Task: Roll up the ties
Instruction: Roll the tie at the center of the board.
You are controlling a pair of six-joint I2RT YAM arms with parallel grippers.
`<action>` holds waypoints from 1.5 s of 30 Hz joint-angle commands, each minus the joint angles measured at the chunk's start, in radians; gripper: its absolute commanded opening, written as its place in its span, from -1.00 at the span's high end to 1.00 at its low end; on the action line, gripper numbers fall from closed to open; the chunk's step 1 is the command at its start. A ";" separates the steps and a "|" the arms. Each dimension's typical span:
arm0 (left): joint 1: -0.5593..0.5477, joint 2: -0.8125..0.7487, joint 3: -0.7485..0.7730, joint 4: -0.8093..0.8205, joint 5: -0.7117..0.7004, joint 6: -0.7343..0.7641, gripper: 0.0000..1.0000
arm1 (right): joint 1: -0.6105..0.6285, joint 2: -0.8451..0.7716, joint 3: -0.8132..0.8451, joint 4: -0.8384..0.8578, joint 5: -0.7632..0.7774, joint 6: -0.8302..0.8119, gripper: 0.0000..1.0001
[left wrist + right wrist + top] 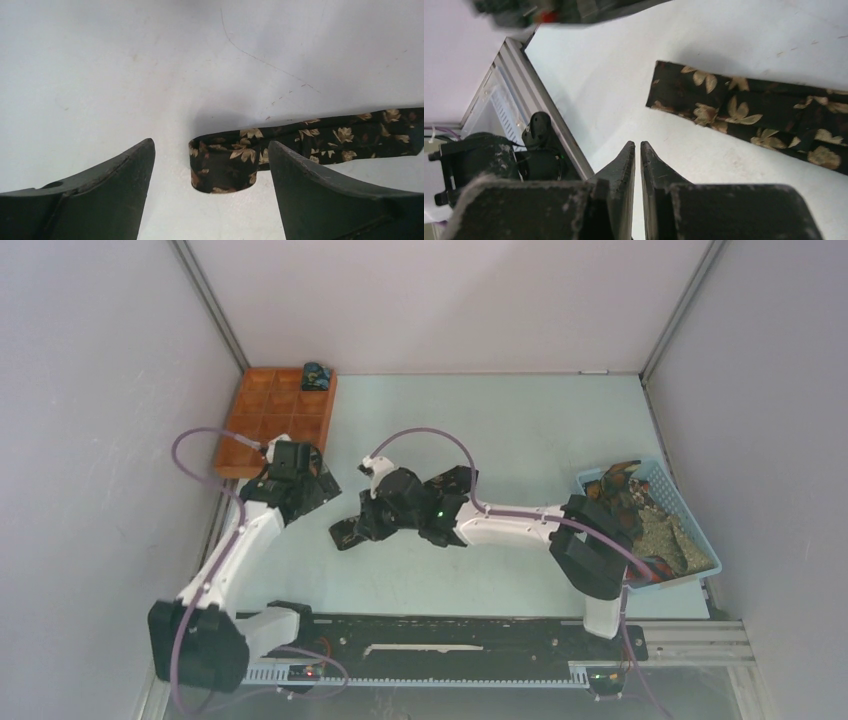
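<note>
Left pincer (pixel 211 144): released, fingers spread wide, holding nothing.
Tie (pixel 225 167): on the table (pixel 125 75); its curled end is just ahead of the left pincer's gap, touching neither finger.
Right pincer (pixel 637 144): clenched, empty; the tie lies ahead to its right, apart.
Rolled tie (pixel 317 375): in the tray (pixel 262 420), far corner, well beyond the left pincer.

In the lower centre of the left wrist view, the tie (pixel 300 137) is showing black cloth scattered with tan leaves. At the overhead view's upper left, the tray (pixel 262 430) is glowing orange and a rolled tie (pixel 317 375) is looking dark blue-green. At right, the basket (pixel 695 525) is showing pale blue around brown, olive and red-black striped ties (pixel 650 530). The table (pixel 500 430) is appearing pale mint.
</note>
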 commanded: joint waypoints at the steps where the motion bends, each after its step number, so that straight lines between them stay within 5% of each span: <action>1: 0.009 -0.187 -0.092 -0.029 -0.081 -0.089 -0.78 | -0.062 -0.010 0.050 -0.006 -0.054 -0.002 0.76; 9: 0.009 -0.496 -0.331 0.031 -0.041 -0.202 -0.72 | -0.101 0.150 0.254 -0.136 -0.214 -0.021 0.76; 17: 0.009 -0.607 -0.446 0.086 0.007 -0.235 -0.68 | -0.107 0.245 0.328 -0.161 -0.240 -0.015 0.76; 45: 0.009 -0.522 -0.606 0.372 0.158 -0.192 -0.50 | -0.151 0.346 0.287 -0.148 -0.256 -0.006 0.80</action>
